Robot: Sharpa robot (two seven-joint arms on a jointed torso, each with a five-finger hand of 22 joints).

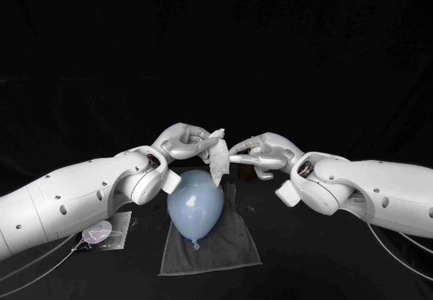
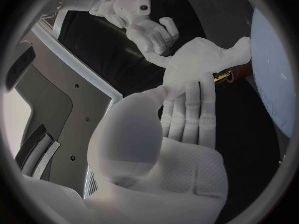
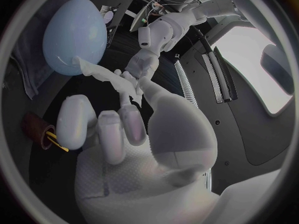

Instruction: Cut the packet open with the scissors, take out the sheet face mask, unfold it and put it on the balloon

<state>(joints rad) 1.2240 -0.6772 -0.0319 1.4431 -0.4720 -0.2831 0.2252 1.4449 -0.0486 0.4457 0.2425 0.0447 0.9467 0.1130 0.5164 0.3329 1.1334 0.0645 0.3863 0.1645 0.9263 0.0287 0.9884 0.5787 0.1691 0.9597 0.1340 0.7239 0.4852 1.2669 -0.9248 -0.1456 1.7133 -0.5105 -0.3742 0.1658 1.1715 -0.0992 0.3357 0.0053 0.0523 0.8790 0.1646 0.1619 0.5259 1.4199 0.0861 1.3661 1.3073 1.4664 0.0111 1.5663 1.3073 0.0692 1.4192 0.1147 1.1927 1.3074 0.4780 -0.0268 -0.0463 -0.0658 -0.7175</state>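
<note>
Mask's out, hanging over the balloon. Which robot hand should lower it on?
Left, probably. The left robot hand pinches the mask by its top, nearly above the balloon; the right robot hand holds its edge from the side.

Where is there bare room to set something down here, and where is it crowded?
Free: the towel in front of the balloon; the black table right of the towel. Crowded: over the balloon's far end, where left hand and right hand hold the mask.

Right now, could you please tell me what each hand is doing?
Left hand: holding the sheet face mask.
Right hand: pinching the same mask's edge.
</note>
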